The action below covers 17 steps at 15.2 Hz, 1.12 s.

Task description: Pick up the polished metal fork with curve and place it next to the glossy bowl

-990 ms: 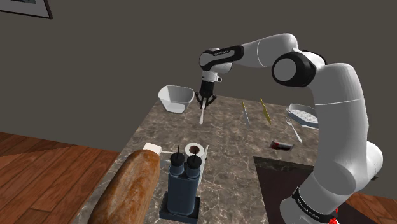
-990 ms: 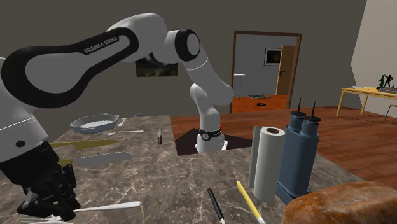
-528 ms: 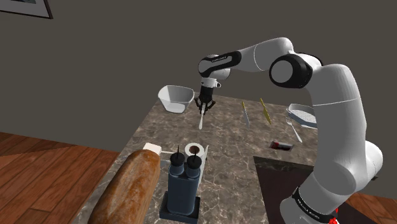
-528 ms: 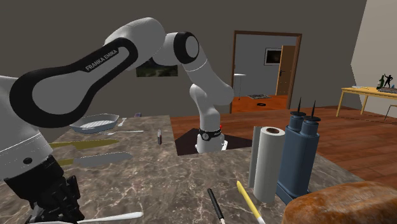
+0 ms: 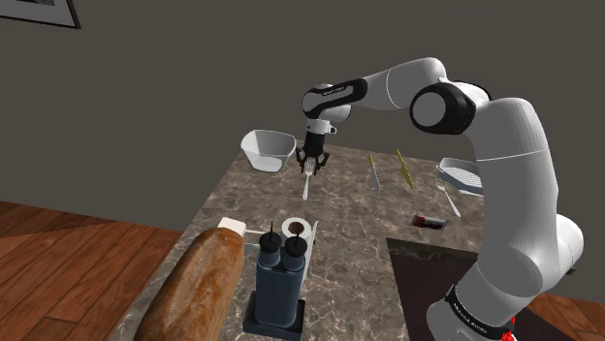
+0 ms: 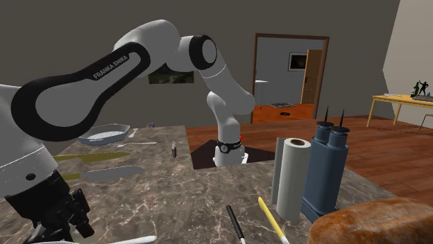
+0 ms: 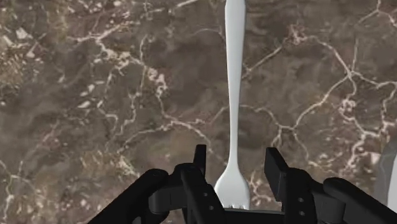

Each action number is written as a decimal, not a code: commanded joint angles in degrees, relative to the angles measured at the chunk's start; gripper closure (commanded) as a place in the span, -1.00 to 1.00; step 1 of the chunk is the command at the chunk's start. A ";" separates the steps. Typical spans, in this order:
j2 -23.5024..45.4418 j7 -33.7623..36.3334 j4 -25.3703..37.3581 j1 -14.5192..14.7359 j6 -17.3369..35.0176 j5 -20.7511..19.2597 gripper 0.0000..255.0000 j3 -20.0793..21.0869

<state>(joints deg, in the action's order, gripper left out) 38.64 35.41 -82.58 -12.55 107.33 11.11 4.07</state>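
Observation:
A pale, slim fork (image 7: 233, 114) lies flat on the brown marbled countertop (image 5: 349, 223), just beside the white bowl (image 5: 268, 150) at the counter's far corner. My black gripper (image 7: 236, 162) hangs low over the fork's tined end, open. Its fingers (image 7: 200, 160) stand either side of the fork with a gap to it. From the shoulder view the gripper (image 5: 309, 165) points straight down and the fork (image 5: 305, 186) stretches out below it towards the camera. In the second exterior view the gripper (image 6: 66, 222) is at the lower left, with the fork's handle (image 6: 132, 240) beside it.
Near the front of the counter are a bread loaf (image 5: 194, 286), a paper roll (image 5: 297, 232) and a blue-grey bottle holder (image 5: 279, 281). Two knives, a second fork (image 5: 447, 198), a shallow dish (image 5: 461, 174) and a dark sink cutout (image 5: 427, 271) lie towards the shoulder view's right.
The gripper came down towards the bowl with the fork clasped, then its fingers parted. The fork now lies on the counter, let go.

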 commanded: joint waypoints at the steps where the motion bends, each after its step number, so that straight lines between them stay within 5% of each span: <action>1: 0.00 0.00 0.00 0.00 0.00 0.00 -1.00 0.00; 5: 0.00 0.00 0.01 0.00 0.01 0.00 -1.00 0.00; 9: -0.34 0.46 6.59 -0.74 -7.00 -0.39 -1.00 -0.24; 17: -0.34 0.46 6.59 -0.74 -7.00 -0.39 -1.00 -0.24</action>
